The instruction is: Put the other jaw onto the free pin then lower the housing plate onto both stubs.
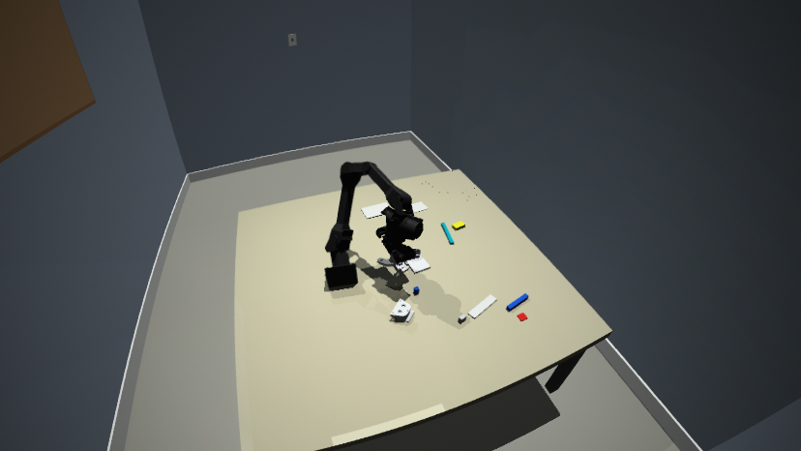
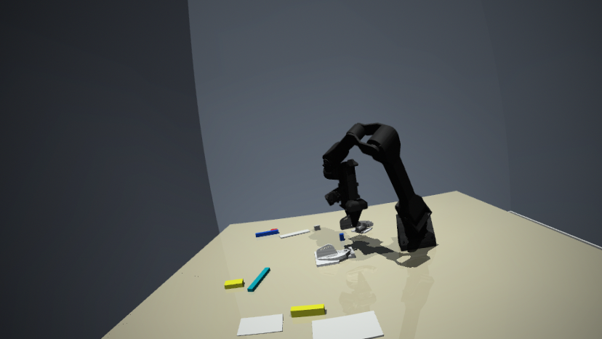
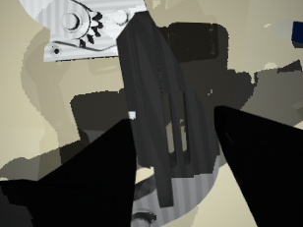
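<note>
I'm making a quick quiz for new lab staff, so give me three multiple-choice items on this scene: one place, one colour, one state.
1. What lies beside the teal bar?
A) the red square
B) a yellow block
C) the arm's base

2. What colour is the long bar nearest the red square?
A) blue
B) teal
C) yellow

3. How is the tool?
A) open, with nothing held
B) shut on nothing
C) closed on a grey part

Right letters:
1 B: a yellow block lies by the teal bar.
2 A: the blue bar lies right by the red square.
3 C: the wrist view shows a dark grey part between the fingers of the tool.
</note>
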